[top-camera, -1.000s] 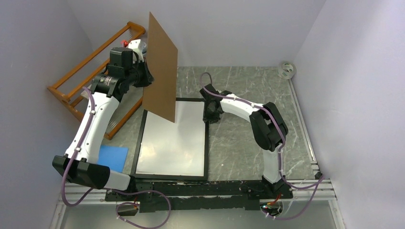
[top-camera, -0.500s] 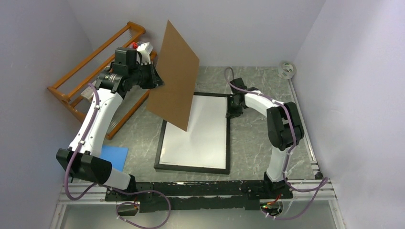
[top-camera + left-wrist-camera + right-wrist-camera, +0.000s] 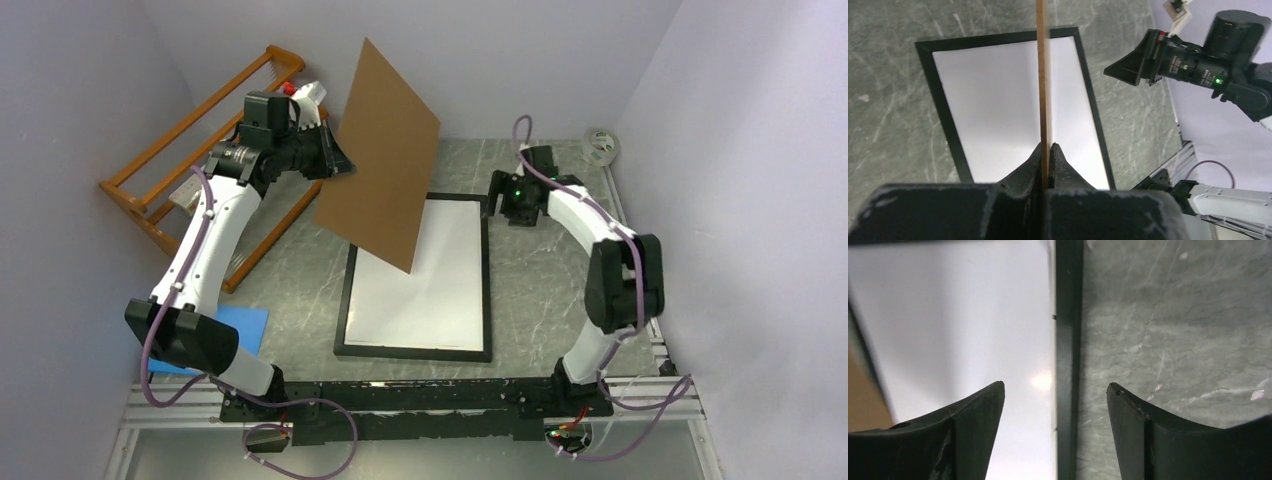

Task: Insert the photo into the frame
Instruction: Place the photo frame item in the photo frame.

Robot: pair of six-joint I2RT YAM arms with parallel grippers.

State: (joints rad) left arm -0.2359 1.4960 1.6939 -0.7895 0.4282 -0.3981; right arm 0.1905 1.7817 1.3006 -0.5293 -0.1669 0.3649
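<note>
- A tabletop [image 3: 540, 290] of grey marbled stone, seen from above, with two robot arms bolted at its near edge.
- The frame [image 3: 412, 352], thin and black, lies flat in the middle of the tabletop, its long sides running from the near edge toward the far edge.
- The photo [image 3: 430, 290] lies inside the frame with its plain white back up. The printed side is hidden.
- The left pincer [image 3: 335, 160] is clamped on one edge of a brown backing board [image 3: 380, 160]. It holds the board tilted in the air, over the frame's far left part and not touching it.
- The right pincer [image 3: 495, 203] is by the frame's far right corner, jaws wide and holding nothing. In its wrist view one jaw sits on each side of the frame's right rail. Whether it touches the rail cannot be told.
- An orange wooden rack [image 3: 190, 130] stands at the far left corner, and a blue sheet [image 3: 235, 330] lies near the left edge.
- The photo looks already seated, so the step in hand is probably closing the frame with the board.
- The next move calls for tipping the board flat, squaring its edges with the frame's opening and lowering it onto the white back. The right pincer could steady the rail so the frame does not slide.
</note>
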